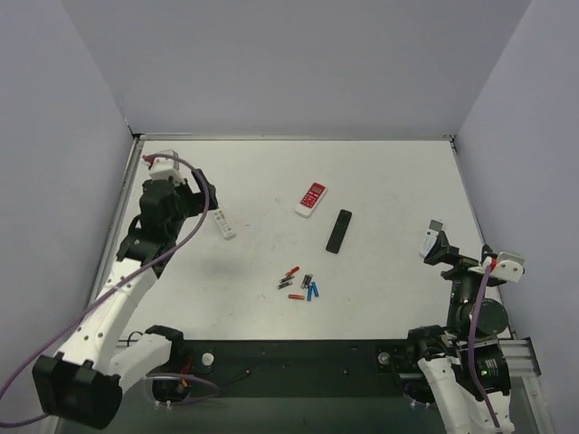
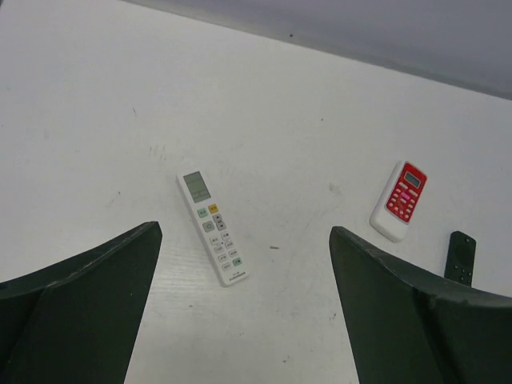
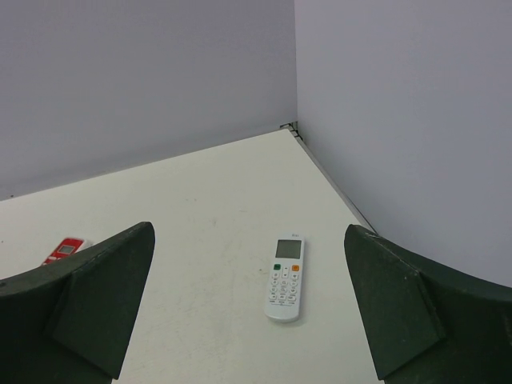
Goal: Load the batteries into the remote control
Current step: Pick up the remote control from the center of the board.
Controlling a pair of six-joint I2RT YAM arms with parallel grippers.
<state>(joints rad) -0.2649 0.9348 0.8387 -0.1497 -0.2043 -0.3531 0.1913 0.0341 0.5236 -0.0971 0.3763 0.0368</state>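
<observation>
My left end effector [image 2: 244, 236] hangs released over a slim white remote [image 2: 213, 229]; my right end effector [image 3: 250, 232] is released too, grasping nothing. The remote control [image 1: 310, 199] lies red-face-up mid-tabletop [image 1: 389, 181], with the batteries [image 1: 299, 285] scattered apart from it, nearer my bases.

The remote control [image 1: 310, 199] is white with a red face. The batteries [image 1: 299, 285] are red, orange, blue and dark grey. The narrow remote [image 1: 339, 231] is black; the bench [image 1: 271, 172] is white.
</observation>
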